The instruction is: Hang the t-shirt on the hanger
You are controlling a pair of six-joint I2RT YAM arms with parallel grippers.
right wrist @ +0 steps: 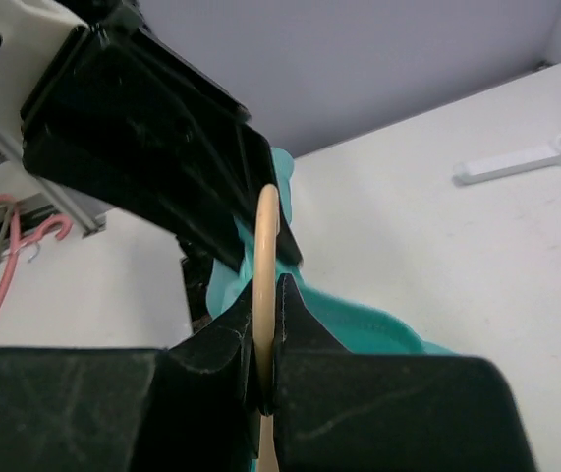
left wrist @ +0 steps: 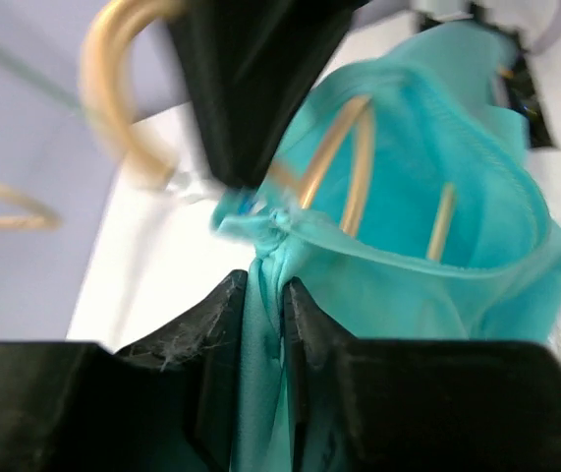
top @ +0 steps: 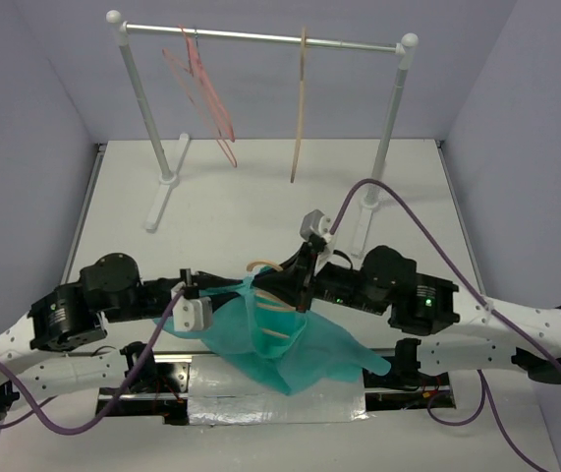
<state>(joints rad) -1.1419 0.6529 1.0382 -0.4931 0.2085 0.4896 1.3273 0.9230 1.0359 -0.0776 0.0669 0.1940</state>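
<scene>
Evidently the work is at a delicate stage; the left gripper (left wrist: 262, 291) is pinched on a bunched fold of the t-shirt (left wrist: 437, 197) at what looks like the neck opening, and the right gripper (right wrist: 265, 313) is pressed together on the thin curved hook of the hanger (right wrist: 264, 236). The shirt hangs crumpled between the two arms above the near edge of the table (top: 260, 197); the hanger's cream arms and bar show through the teal cloth, so it seems to lie inside the shirt with the hook poking out.

Several things could go wrong. The left pinch holds only a narrow twist of soft fabric; any pull away from the hanger could slide it free, or drag the collar back over the hook. The right grip is on a smooth round hook; the weight of shirt and hanger below could let it swivel or slip between the fingers. The two grippers sit almost touching; a small misjudged move could knock them together. Whether both hanger shoulders are seated in the sleeves cannot be told; if one is not, the shirt may slide off when lifted toward the rail (top: 260, 37), where the pink hangers (top: 206, 93) and a tan hanger (top: 301, 108) hang.
</scene>
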